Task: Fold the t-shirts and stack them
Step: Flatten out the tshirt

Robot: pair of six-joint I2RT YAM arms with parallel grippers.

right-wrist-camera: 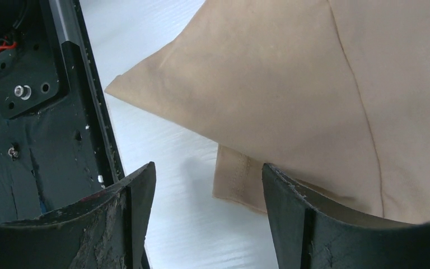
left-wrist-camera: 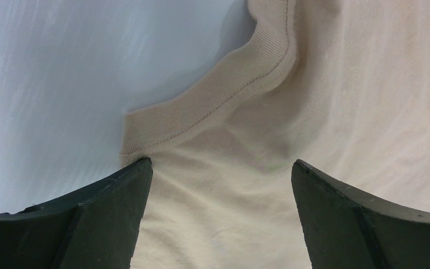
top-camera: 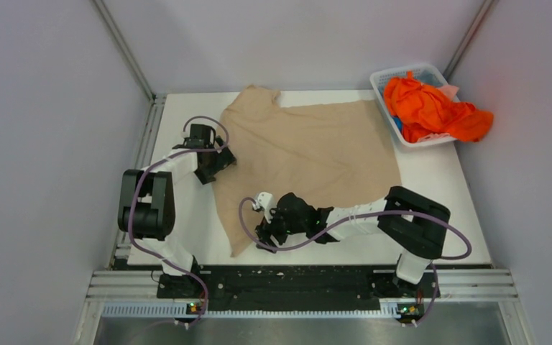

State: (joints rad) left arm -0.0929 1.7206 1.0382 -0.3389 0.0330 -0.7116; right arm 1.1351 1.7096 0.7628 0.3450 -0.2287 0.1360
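Observation:
A beige-tan t-shirt lies spread over the white table, with a pointed fold at its near-left corner. My left gripper is at the shirt's left edge. In the left wrist view it stands wide open over the cloth, just below the ribbed collar. My right gripper is at the near-left corner. In its own view it is open on the bare table, and a stitched hem corner lies beside its right finger. Bright orange t-shirts are heaped at the back right.
A white lattice basket holds the orange heap at the table's back right corner. The black rail of the table's near edge runs close to my right gripper. Grey walls close in the left, back and right sides.

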